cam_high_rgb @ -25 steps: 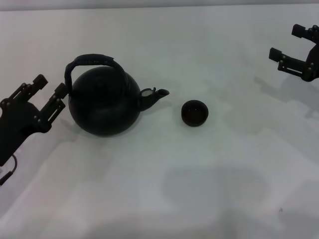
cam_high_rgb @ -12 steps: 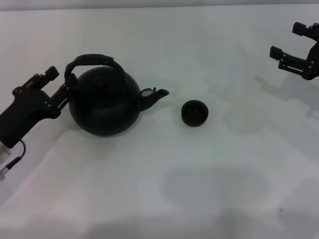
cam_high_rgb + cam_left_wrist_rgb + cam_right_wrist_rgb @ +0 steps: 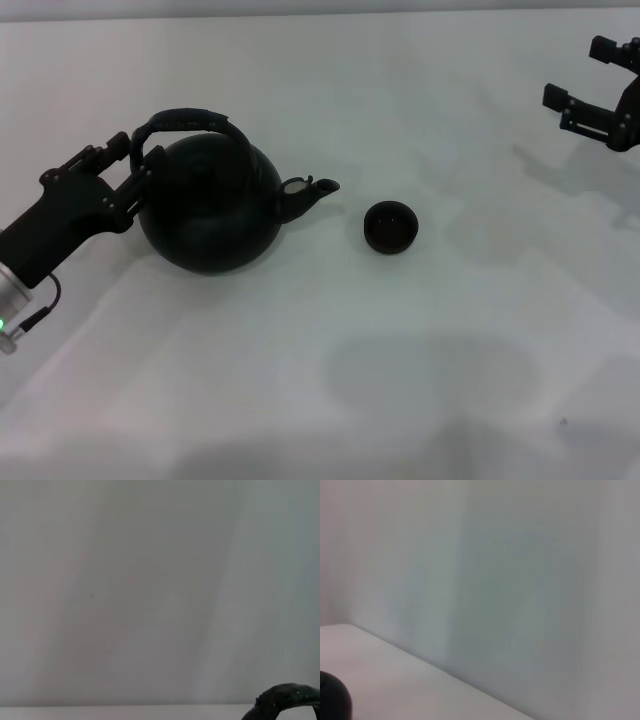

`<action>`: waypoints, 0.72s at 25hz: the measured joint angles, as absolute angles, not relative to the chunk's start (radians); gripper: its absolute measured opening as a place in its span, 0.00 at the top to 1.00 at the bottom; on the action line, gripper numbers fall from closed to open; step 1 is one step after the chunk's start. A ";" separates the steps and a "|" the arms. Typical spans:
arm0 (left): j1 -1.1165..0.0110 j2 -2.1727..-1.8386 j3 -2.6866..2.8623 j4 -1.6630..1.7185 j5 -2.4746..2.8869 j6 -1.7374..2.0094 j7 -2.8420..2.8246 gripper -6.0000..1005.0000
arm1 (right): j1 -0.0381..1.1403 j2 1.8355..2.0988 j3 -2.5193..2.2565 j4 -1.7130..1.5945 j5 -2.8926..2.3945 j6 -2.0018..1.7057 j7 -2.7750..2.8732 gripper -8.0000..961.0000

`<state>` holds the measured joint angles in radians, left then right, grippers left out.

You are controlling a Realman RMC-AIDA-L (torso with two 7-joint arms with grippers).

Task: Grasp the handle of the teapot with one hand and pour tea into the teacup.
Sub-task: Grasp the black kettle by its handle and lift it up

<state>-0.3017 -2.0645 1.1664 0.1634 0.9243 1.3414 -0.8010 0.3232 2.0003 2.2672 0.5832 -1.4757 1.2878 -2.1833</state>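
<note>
The large round black teapot (image 3: pixel 212 205) stands on the white table, left of centre, its spout (image 3: pixel 310 190) pointing right. Its arched black handle (image 3: pixel 185 122) curves over the lid; part of it shows in the left wrist view (image 3: pixel 285 700). The tiny black teacup (image 3: pixel 390 226) stands upright to the right of the spout, apart from it. My left gripper (image 3: pixel 132 165) is open, its fingers on either side of the handle's left end, next to the pot's body. My right gripper (image 3: pixel 590 85) is open and empty, held high at the far right.
The white table (image 3: pixel 400 380) stretches around the teapot and cup. A dark rounded shape (image 3: pixel 332 697) shows at the edge of the right wrist view. A pale wall fills most of both wrist views.
My left gripper has moved to the right, from beside the teapot's left side to around the handle's left end. The right gripper has barely shifted. Teapot and cup have not moved.
</note>
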 joint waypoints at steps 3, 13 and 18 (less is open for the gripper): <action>-0.302 -2.071 1.165 0.164 0.928 1.341 -0.795 0.54 | 0.326 2.000 2.267 0.581 -1.476 1.272 -2.195 0.10; -0.291 -2.079 1.155 0.164 0.912 1.342 -0.796 0.75 | 0.336 2.000 2.267 0.572 -1.476 1.241 -2.202 0.10; -0.291 -2.079 1.152 0.160 0.872 1.328 -0.800 0.78 | 0.336 2.000 2.266 0.572 -1.480 1.240 -2.204 0.10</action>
<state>-0.2914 -2.0791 1.1520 0.1600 0.8715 1.3277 -0.8002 0.3363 2.0003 2.2657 0.5720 -1.4798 1.2400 -2.2042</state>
